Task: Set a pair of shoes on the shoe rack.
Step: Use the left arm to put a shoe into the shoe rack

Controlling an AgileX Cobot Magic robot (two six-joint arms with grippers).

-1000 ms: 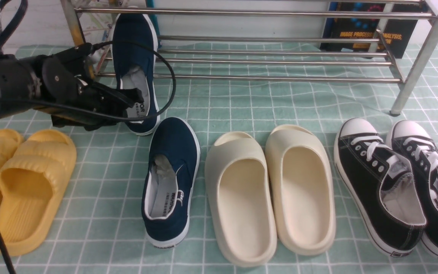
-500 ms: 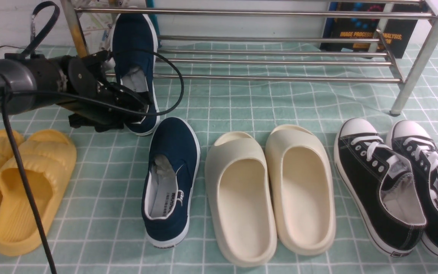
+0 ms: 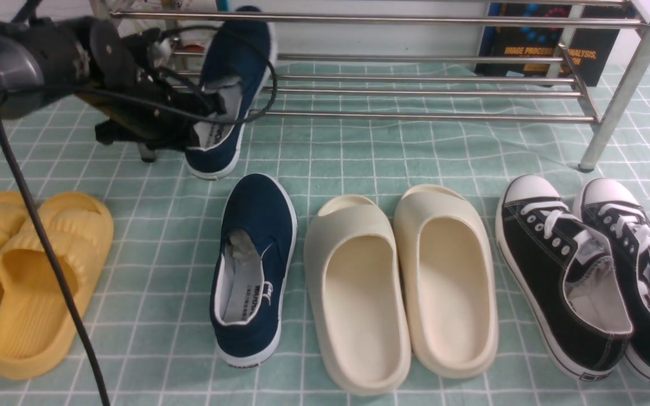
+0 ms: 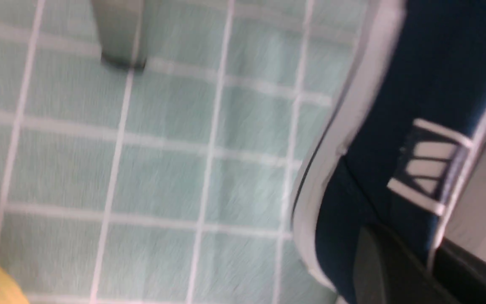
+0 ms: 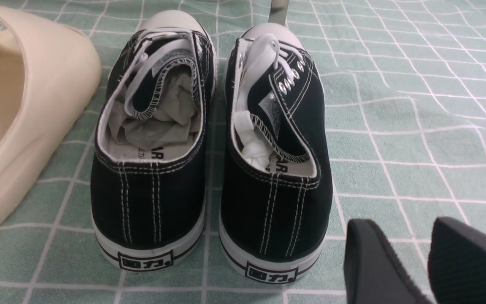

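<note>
- The left gripper (image 3: 207, 110) is clamped on the collar of the first navy shoe (image 3: 235, 59), with one finger inside the opening and one outside.
- This shoe is tilted. Its toe is raised over the lower bars at the left end of the silver shoe rack (image 3: 415, 21). Its heel hangs low near the green checked cloth (image 3: 359, 152), and whether it touches cannot be told.
- The second navy shoe (image 3: 260, 220) lies flat on the cloth in front of the rack, just left of the cream slides (image 3: 449, 208).
- The right gripper (image 5: 411, 261) has its fingers parted and holds nothing. It hovers just behind the heels of the black sneakers (image 5: 150, 202).
- The yellow slides (image 3: 26, 316) sit at the far left.
</note>
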